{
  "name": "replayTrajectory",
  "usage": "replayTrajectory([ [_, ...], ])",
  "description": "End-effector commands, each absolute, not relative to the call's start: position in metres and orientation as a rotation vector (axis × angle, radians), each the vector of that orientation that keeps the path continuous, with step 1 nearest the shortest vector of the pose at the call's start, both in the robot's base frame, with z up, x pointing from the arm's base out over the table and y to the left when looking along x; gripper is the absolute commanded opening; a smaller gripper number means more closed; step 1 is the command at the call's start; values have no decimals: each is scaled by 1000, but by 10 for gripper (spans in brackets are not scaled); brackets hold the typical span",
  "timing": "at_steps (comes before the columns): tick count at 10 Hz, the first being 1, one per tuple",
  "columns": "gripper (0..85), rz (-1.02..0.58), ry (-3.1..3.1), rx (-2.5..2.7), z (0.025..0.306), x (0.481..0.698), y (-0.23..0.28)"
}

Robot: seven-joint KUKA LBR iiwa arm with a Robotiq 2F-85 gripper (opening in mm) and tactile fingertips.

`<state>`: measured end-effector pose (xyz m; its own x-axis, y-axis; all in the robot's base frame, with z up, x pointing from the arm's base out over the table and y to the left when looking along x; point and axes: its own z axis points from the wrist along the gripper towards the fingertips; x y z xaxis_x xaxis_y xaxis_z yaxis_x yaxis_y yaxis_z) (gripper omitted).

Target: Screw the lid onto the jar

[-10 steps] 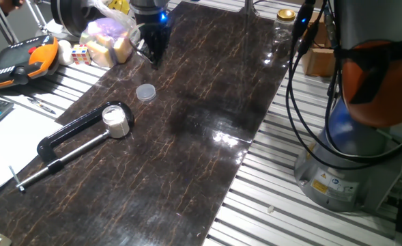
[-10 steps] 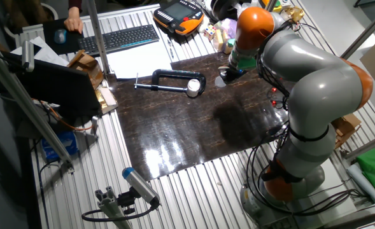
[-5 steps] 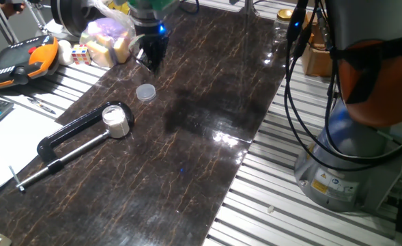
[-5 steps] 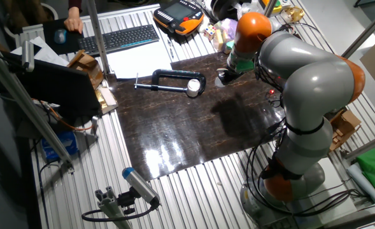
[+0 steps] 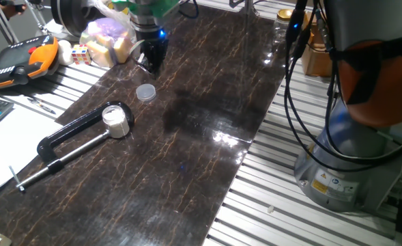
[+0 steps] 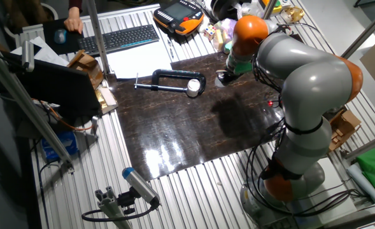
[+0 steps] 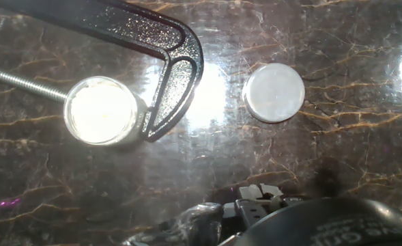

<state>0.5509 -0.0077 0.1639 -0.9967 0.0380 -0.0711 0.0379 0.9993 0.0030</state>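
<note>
The lid (image 5: 145, 91) is a small pale round cap lying flat on the dark marble-patterned table (image 5: 207, 82). In the hand view the lid (image 7: 274, 92) lies at upper right. The jar (image 5: 115, 120), short and whitish, stands open inside the mouth of the black C-clamp (image 5: 71, 140). The jar (image 7: 102, 111) appears bright at left in the hand view, and it also shows in the other fixed view as the jar (image 6: 193, 87). My gripper (image 5: 149, 60) hangs above the table just behind the lid, holding nothing visible. Its fingers are too dark to tell whether they are open or shut.
The C-clamp (image 7: 166, 48) lies with its jaw around the jar, its screw rod pointing away. A bag of foam blocks (image 5: 108, 37), a Rubik's cube and an orange pendant (image 5: 20, 60) sit at the back left. A gold-lidded clear jar (image 5: 284, 20) stands far right. Cables hang by the arm's base.
The gripper has shifted slightly left and down, toward the lid. The lid, jar and clamp have not moved.
</note>
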Motion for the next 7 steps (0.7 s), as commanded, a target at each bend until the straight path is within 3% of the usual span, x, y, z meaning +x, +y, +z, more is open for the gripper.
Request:
replayTrajectory([
  [1, 7, 3, 3065, 58, 161, 552, -7],
  [7, 7, 26, 3060, 42, 143, 567, -13],
])
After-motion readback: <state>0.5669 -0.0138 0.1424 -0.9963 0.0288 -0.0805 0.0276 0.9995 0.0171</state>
